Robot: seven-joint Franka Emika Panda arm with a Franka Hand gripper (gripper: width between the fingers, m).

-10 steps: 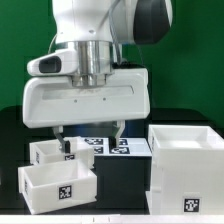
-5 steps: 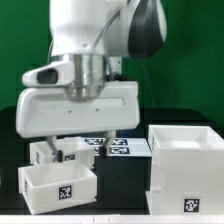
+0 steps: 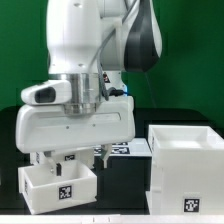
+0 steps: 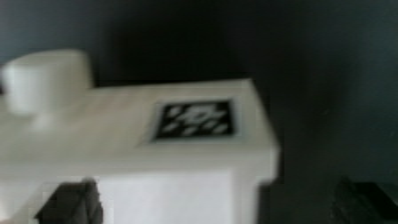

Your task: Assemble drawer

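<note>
In the exterior view a shallow white tray [image 3: 58, 186] with a square marker stands at the front on the left. A second tray [image 3: 66, 158] lies just behind it, mostly hidden by my hand. The tall white casing [image 3: 186, 160] stands on the right. My gripper [image 3: 70, 157] hangs low over the front tray, jaws wide apart. In the wrist view a blurred white tray [image 4: 151, 140] with a marker and a round knob [image 4: 48, 76] fills the lower left of the frame. My gripper [image 4: 217, 205] is open, with one dark fingertip [image 4: 71, 204] over the tray's edge and the other beyond it.
The marker board [image 3: 126, 149] lies flat on the black table between the trays and the casing, partly behind my hand. A green backdrop stands behind the arm.
My arm has moved to the exterior view's left and come lower. It now covers most of the rear tray. The jaws have stayed open.
</note>
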